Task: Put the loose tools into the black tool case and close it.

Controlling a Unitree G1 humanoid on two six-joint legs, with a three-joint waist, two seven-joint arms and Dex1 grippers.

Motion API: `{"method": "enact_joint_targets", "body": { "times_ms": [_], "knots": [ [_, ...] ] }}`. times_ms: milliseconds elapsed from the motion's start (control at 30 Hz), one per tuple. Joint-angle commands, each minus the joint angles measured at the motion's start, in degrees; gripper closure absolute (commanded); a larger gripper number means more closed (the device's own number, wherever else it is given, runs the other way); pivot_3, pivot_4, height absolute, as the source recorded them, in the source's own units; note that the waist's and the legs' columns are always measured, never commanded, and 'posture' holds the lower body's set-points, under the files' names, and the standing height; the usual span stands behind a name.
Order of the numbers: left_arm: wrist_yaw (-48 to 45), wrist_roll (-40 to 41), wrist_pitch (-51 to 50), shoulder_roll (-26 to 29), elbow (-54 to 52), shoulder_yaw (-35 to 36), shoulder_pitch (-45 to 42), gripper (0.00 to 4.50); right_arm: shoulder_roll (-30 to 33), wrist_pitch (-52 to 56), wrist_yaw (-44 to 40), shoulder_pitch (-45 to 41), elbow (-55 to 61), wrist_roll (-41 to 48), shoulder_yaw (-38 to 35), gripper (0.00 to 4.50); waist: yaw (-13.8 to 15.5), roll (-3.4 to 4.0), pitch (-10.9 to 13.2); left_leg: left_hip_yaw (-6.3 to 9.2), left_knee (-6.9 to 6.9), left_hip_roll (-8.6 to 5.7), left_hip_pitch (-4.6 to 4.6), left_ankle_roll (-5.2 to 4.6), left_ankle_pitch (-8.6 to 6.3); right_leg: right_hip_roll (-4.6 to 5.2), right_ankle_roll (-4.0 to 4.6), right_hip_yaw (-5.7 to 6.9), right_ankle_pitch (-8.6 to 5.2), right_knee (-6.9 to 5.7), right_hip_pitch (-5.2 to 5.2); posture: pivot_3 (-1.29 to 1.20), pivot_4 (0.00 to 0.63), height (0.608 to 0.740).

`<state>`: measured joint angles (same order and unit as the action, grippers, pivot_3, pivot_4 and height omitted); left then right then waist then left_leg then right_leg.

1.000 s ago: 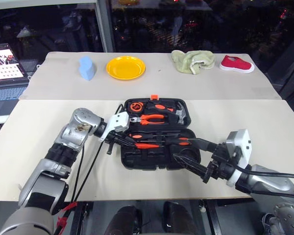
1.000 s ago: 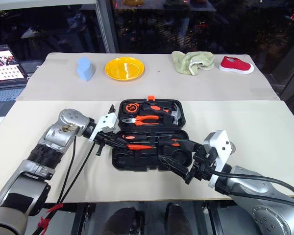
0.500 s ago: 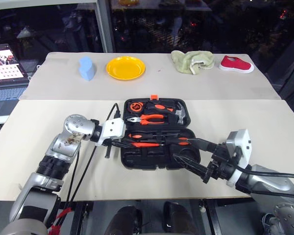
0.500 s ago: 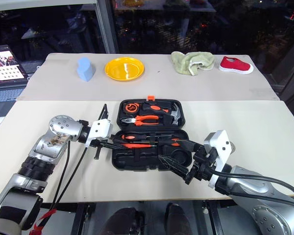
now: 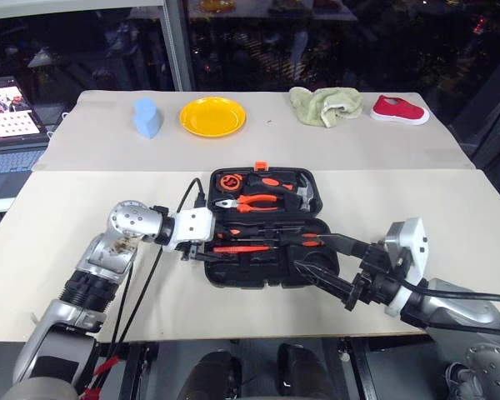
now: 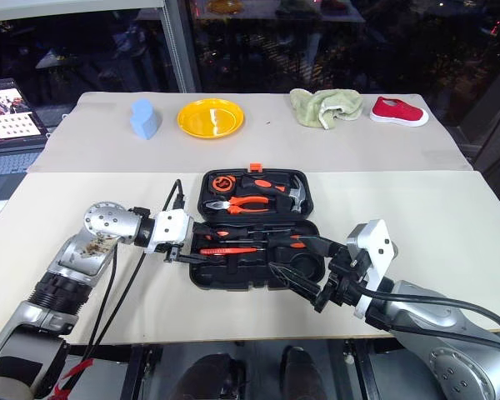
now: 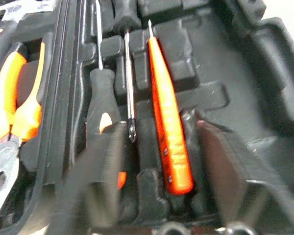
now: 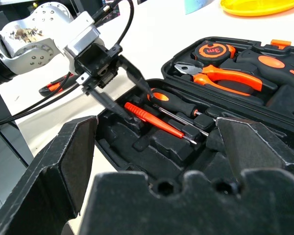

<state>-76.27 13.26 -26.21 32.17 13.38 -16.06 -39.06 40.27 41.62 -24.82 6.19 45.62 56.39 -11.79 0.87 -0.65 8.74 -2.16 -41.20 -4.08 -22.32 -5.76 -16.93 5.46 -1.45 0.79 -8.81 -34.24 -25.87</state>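
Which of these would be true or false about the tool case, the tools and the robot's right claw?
1. The black tool case lies open on the table. True.
2. The yellow plate sits inside the case. False: it stands on the far table, well away from the case.
3. The slim red tester lies in the case's near half, beside a screwdriver. True.
4. The right gripper is clamped on the hammer. False: its fingers are wide apart and hold nothing, and the hammer rests in the far half.
5. The orange-handled pliers lie in the case's far half. True.
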Motion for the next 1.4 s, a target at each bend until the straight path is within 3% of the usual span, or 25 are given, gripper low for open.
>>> {"method": "enact_joint_targets", "body": {
  "times_ms": [33,500,667,967,1400],
  "knots": [
    [0.0,-0.7,0.8,0.1,-1.7,-0.5,0.0,4.44,0.0,-1.3,-0.1,0.2,1.9,0.1,-1.1,0.0,0.0,0.0,0.0,0.0,0.0,0.0,0.0,0.0,0.0,0.01,0.0,0.0,0.0,0.0,-0.01,0.0,0.15,0.74],
    [-0.3,-8.0,13.3,3.3,-0.7,-4.4,5.0,4.44,0.2,-1.3,-0.6,-0.1,1.4,-0.1,-0.8,0.0,-0.1,0.02,0.0,0.01,0.12,0.01,0.1,-0.18,-0.12,0.13,0.05,-0.09,0.02,0.05,0.04,0.0,0.15,0.74],
    [0.4,-8.0,13.7,3.1,-0.2,-3.9,5.1,4.44,0.2,-1.3,-0.8,-0.2,1.5,-0.2,-0.5,0.0,-0.1,0.02,0.0,0.01,0.14,0.02,0.33,-0.31,-0.19,0.15,0.06,-0.08,0.03,0.05,0.28,0.0,0.15,0.74],
    [-0.4,1.1,5.4,1.3,-1.6,3.1,1.5,4.44,0.2,-1.2,-1.1,-0.4,1.3,-0.3,-0.5,0.0,-0.1,-0.01,0.0,0.03,0.19,0.05,0.63,-0.37,-0.23,0.08,0.03,-0.02,0.0,0.12,0.59,0.0,0.15,0.74],
    [0.1,-5.4,15.0,0.3,0.1,-1.6,3.7,4.44,-0.3,-1.1,-0.6,-0.4,1.5,-0.2,-0.6,0.0,0.1,-0.01,0.0,0.02,0.21,0.03,0.32,-0.12,-0.1,0.15,0.02,-0.01,0.0,0.22,0.37,0.0,0.15,0.74]
  ]
}}
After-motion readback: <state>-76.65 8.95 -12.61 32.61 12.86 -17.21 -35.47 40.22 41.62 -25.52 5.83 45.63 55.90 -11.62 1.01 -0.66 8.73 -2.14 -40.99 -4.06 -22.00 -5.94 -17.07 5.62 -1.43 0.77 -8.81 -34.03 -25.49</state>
